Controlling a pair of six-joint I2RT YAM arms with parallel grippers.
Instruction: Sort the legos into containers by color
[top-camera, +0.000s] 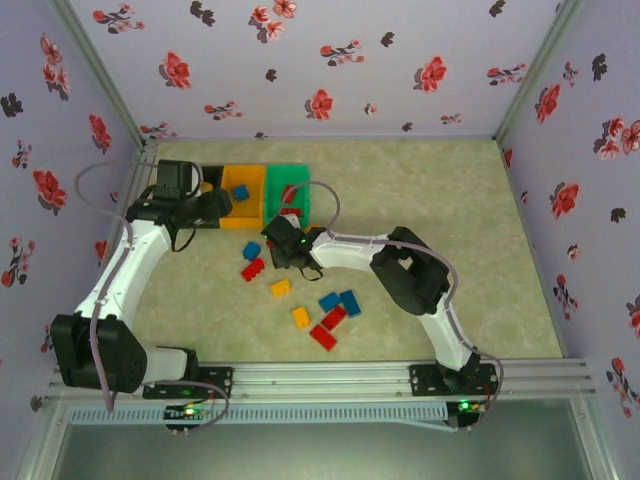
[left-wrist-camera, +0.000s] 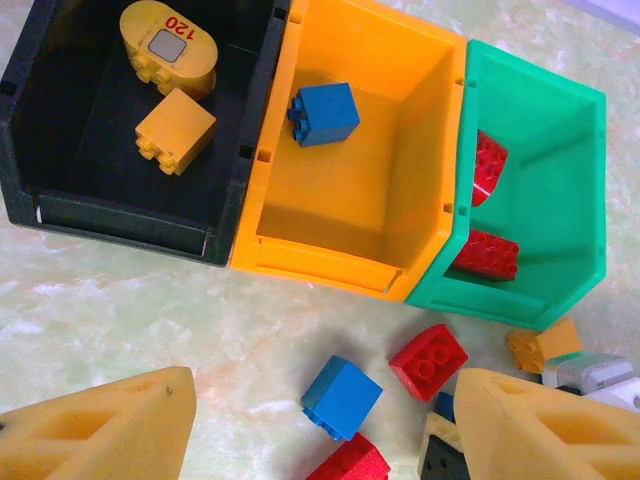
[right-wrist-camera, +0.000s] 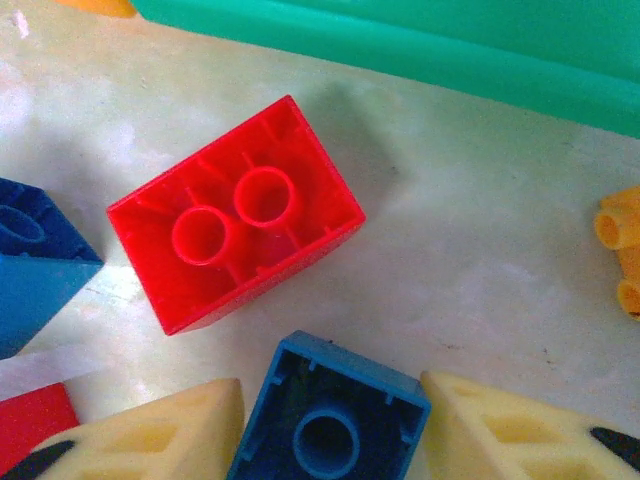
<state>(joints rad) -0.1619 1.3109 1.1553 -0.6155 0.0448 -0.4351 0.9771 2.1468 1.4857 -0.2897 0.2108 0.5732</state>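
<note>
1. A pale marbled surface (top-camera: 450, 250) carried everything, with flowered walls around it.
2. Three bins stood touching in a row at its far left: the black bin (left-wrist-camera: 120, 215) held yellow bricks (left-wrist-camera: 175, 130), the orange bin (left-wrist-camera: 340, 210) one blue cube (left-wrist-camera: 323, 113), and the green bin (left-wrist-camera: 560, 200) red bricks (left-wrist-camera: 487, 255).
3. The left claw (left-wrist-camera: 325, 385) hung in front of the bins, spread wide and holding nothing.
4. The right claw (right-wrist-camera: 332, 390) was low beside the green bin. Its foam fingers (right-wrist-camera: 170, 430) were closing around a blue brick (right-wrist-camera: 330, 430), hollow side up, not yet gripped.
5. Loose legos lay near the bins and in mid-surface, among them a red brick (right-wrist-camera: 235, 255) upside down just beyond the right claw.
6. Judged by look, the bricks were light, rigid, hard plastic with smooth, somewhat slippery walls. They were best pinched squarely across two opposite flat sides, not across corners or studs.
</note>
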